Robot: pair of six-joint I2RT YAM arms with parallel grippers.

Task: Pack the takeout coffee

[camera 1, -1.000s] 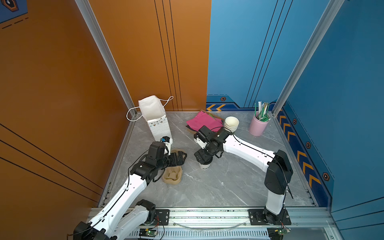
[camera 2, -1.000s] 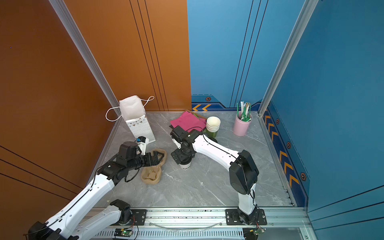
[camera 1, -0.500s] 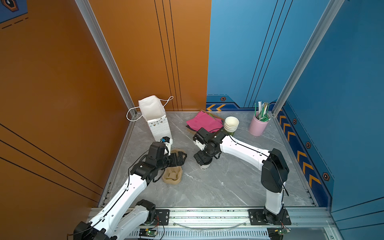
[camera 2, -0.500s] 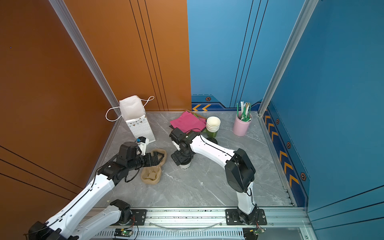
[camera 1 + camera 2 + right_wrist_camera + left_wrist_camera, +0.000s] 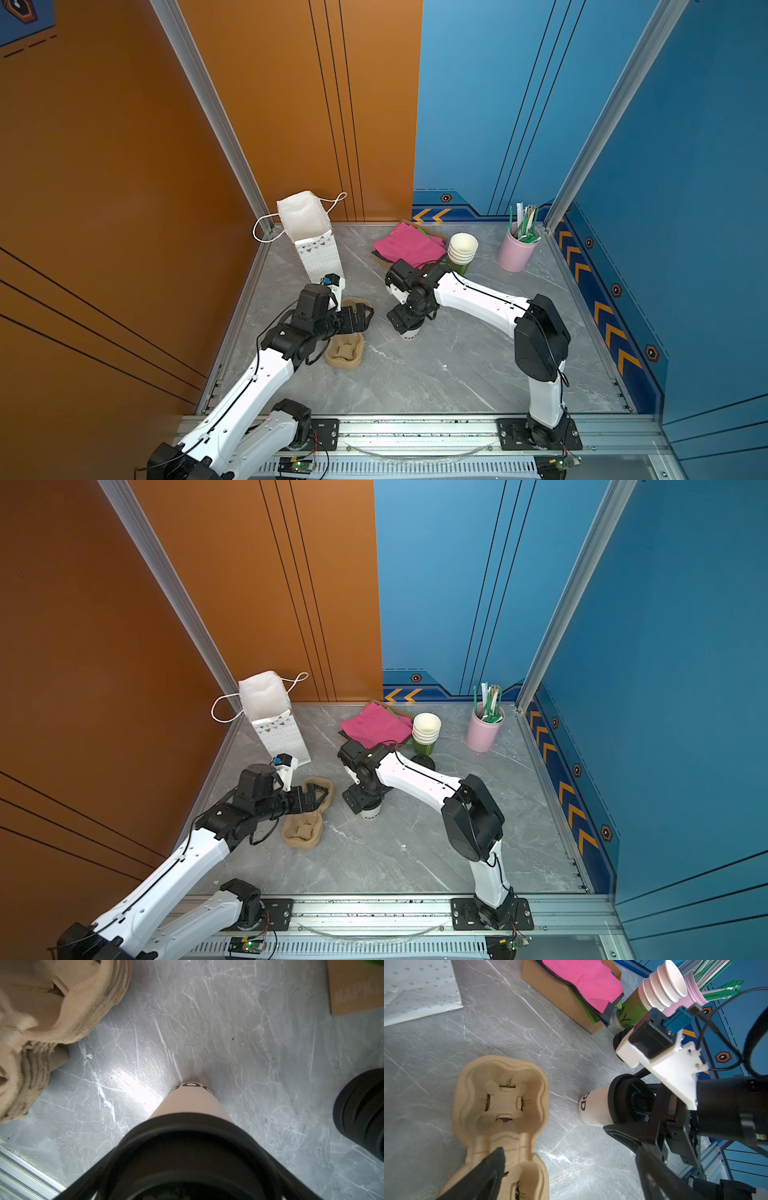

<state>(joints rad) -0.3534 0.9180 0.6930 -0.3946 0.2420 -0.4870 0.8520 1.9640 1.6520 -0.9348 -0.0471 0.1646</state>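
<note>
The right gripper [image 5: 405, 322] is set wide around the takeout coffee [image 5: 596, 1105] for grabbing; the left gripper [image 5: 359, 316] is wide too.

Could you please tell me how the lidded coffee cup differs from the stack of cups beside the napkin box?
The takeout coffee is one cup capped by a black lid; the stack of cups is several nested cups, open on top. The takeout coffee is white with dark lettering; the stack of cups has a green lowest cup. Both stand upright on the grey table.
</note>
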